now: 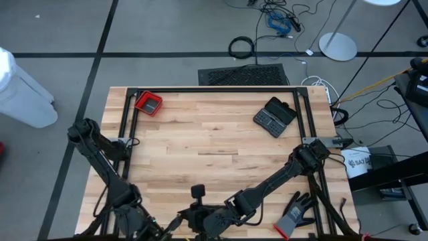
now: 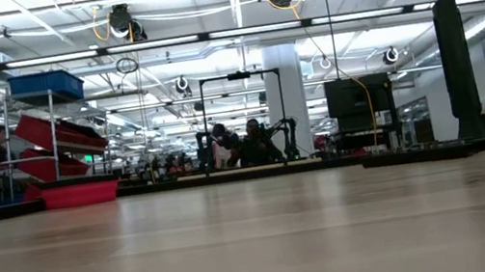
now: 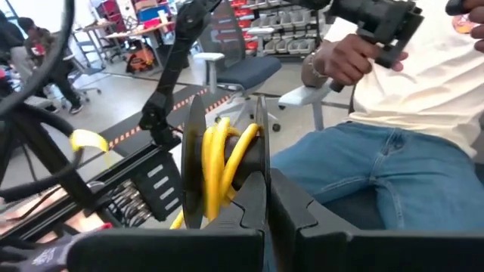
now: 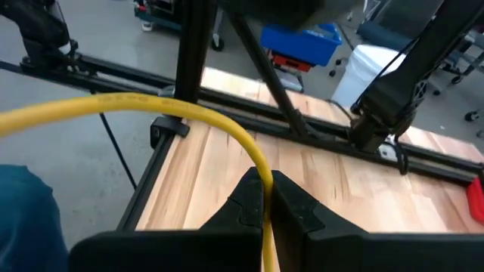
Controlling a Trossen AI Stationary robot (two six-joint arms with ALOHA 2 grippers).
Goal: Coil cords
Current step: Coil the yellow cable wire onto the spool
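The yellow cord [image 3: 219, 162] is held by both grippers at the table's near edge, beyond the wood. In the left wrist view it shows wound on a black spool. In the right wrist view one strand [image 4: 189, 113] arcs away from my right gripper [image 4: 266, 198]. In the high view my left gripper [image 1: 170, 226] and my right gripper [image 1: 200, 221] are close together at the near middle. A black cord lies coiled on the floor beyond the table's far edge. The low view shows neither gripper. My left gripper pinches the rim of the black spool [image 3: 214, 177] between its two fingers [image 3: 193, 170]. The strands wind around the spool, beyond the fingertips. The spool is clear of the table. My right gripper pinches a single strand of the yellow cord [image 4: 265, 181] between its two fingertips [image 4: 246, 200]. The strand lies across the fingers. It rises from them and arcs away in a smooth curve, clear of the table.
A grey-black glove [image 1: 294, 213] lies at the near right. A red tray [image 1: 148, 103] stands at the far left and a black case [image 1: 274, 116] at the far right. A seated person [image 3: 393, 143] holding a dark handle is close beyond the near edge.
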